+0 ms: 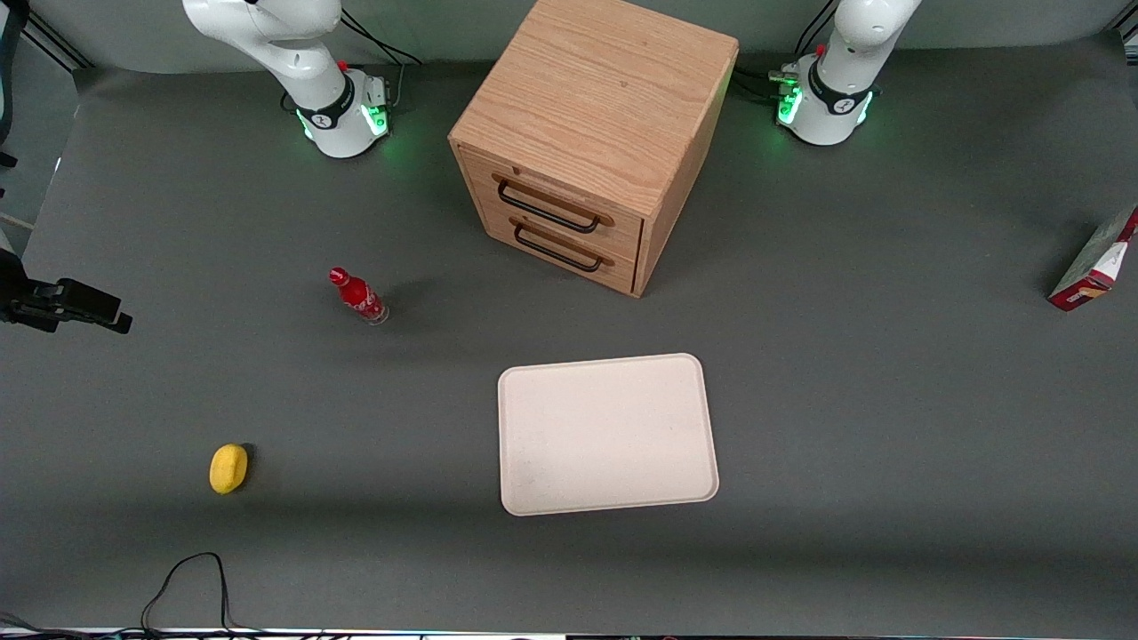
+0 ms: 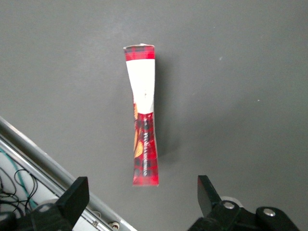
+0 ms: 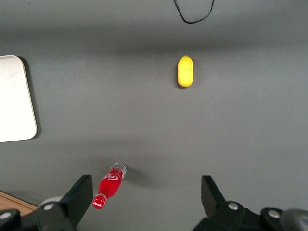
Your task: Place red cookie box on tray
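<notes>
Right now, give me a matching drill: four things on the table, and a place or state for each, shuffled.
Things:
1. red cookie box
2. tray
3. red bottle
4. gripper

Places or states:
A. bare, in front of the drawer cabinet
B. open, above the box
C. standing on edge at the working arm's end of the table
D. farther from the front camera than the lemon

Pairs: 1-C, 2-A, 3-D, 4-B

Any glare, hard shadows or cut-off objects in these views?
Front view: soft, even light, no glare; red cookie box cut by the frame edge; tray fully shown. Left wrist view: open tool above the box, which casts a faint shadow.
</notes>
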Controlling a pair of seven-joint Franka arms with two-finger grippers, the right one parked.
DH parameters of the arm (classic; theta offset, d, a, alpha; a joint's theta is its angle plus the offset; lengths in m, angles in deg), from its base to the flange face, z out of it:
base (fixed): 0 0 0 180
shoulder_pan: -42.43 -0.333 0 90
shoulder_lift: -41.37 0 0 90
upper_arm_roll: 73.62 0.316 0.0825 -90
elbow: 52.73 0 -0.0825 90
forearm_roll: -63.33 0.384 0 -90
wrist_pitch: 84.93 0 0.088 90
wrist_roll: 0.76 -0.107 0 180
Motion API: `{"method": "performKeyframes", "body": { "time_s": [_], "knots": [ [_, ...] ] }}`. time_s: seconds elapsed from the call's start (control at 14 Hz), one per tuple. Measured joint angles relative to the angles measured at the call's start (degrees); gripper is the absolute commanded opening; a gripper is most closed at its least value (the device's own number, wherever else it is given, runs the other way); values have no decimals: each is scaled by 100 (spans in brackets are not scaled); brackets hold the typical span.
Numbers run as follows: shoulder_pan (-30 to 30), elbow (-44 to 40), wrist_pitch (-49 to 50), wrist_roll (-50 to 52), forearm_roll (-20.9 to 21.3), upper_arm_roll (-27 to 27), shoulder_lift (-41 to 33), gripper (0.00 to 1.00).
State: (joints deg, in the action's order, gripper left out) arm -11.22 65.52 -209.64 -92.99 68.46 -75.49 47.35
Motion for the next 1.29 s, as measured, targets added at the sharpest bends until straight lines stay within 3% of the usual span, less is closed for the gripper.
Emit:
{"method": "performKeyframes", "body": {
  "time_s": [0.57,1.0,1.29],
  "knots": [
    [6,180,-1020,-6,-13,-39,960,100],
    [115,179,-1319,-7,-13,-73,1211,99],
    [122,178,-1374,-7,-13,-73,1273,74]
  ]
}}
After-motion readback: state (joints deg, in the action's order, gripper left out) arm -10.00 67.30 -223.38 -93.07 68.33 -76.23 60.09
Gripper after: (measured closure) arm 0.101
